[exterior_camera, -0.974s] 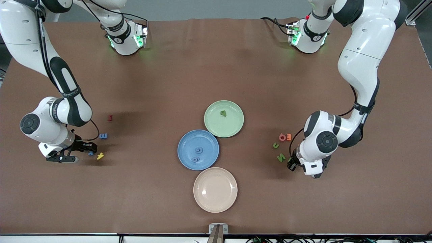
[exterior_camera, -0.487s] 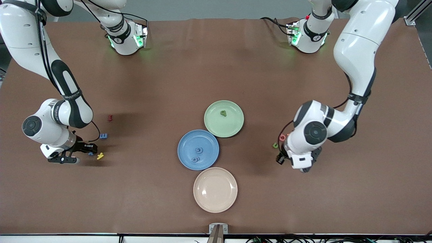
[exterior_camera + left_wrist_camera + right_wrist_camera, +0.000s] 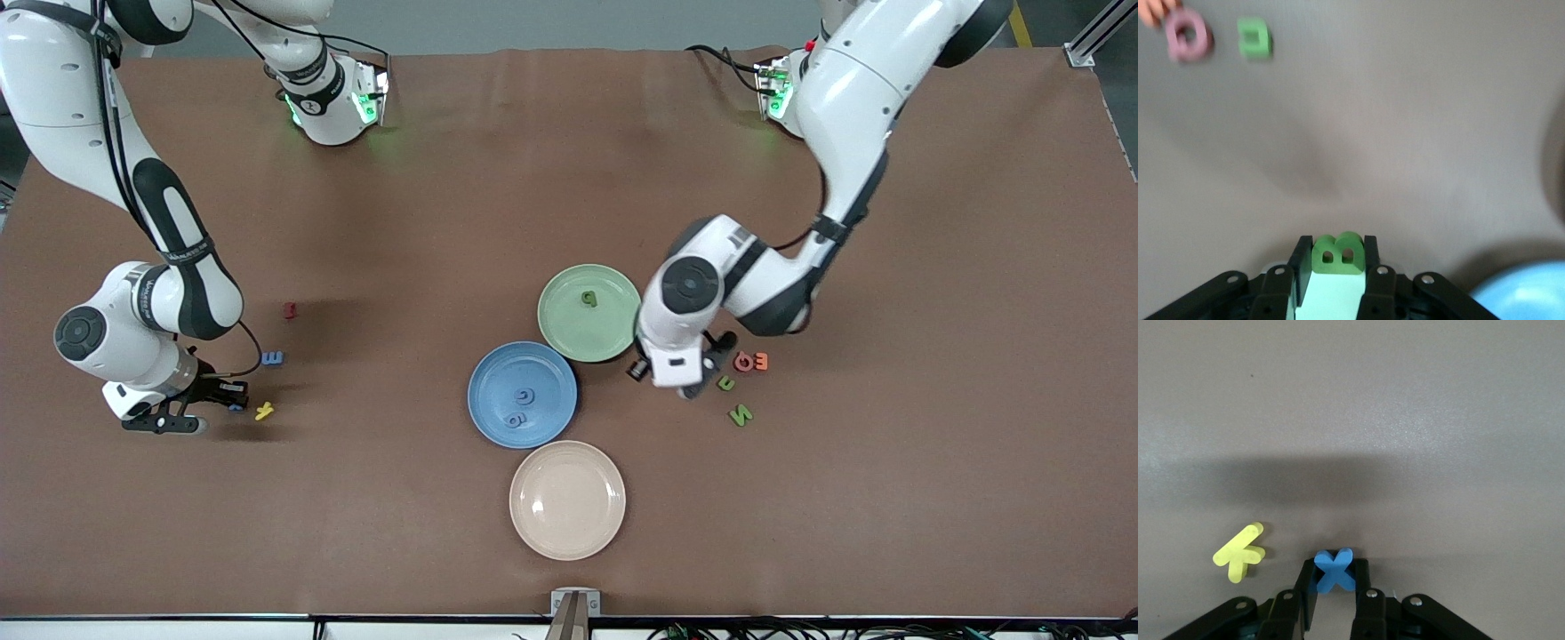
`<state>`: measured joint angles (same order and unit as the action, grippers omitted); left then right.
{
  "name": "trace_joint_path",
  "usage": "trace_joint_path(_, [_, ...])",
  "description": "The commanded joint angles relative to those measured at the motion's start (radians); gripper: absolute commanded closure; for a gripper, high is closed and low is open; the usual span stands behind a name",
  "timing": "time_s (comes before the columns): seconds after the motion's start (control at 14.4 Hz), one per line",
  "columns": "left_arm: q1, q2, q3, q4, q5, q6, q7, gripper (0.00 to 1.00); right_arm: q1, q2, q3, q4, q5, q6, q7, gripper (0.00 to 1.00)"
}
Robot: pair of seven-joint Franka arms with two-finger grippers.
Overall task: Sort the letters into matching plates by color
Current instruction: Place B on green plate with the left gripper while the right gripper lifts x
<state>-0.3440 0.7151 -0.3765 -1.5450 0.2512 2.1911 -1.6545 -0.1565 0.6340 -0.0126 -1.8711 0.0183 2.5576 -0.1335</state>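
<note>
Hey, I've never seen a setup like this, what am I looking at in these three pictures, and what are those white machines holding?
These are two white robot arms at a brown table, each ending in a two-finger pincer. The wide picture looks down from a high camera facing them; the other two come from cameras on the arms' wrists.

On the table lie a green plate, a blue plate and a beige plate, with small foam letters toward each end.

The left pincer, over the table beside the green plate, is shut on a green letter B. The right pincer, low at its own end of the table, is shut on a blue letter X, beside a yellow letter.
</note>
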Motion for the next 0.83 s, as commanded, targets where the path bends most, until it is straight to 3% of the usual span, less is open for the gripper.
trace_joint_path(0.0, [-0.041,0.009,0.005,-0.001,-0.003,-0.011,-0.036,0.92,0.006,0.006,0.020,0.026,-0.008,-0.022,0.017,1.00])
trace_joint_path(0.35, [-0.093,0.021,0.005,-0.009,-0.016,-0.011,-0.054,0.91,0.159,-0.020,0.025,0.182,-0.004,-0.321,0.300,1.00])
trace_joint_path(0.56, [-0.104,0.027,0.005,-0.014,-0.016,-0.010,-0.054,0.82,0.286,-0.020,0.031,0.214,-0.001,-0.347,0.522,1.00])
trace_joint_path(0.7, [-0.104,0.027,0.004,-0.020,-0.015,-0.010,-0.051,0.40,0.388,-0.017,0.033,0.250,0.000,-0.347,0.705,1.00])
trace_joint_path(0.77, [-0.104,0.024,0.005,-0.024,-0.015,-0.010,-0.050,0.32,0.432,-0.011,0.033,0.279,0.002,-0.349,0.780,1.00])
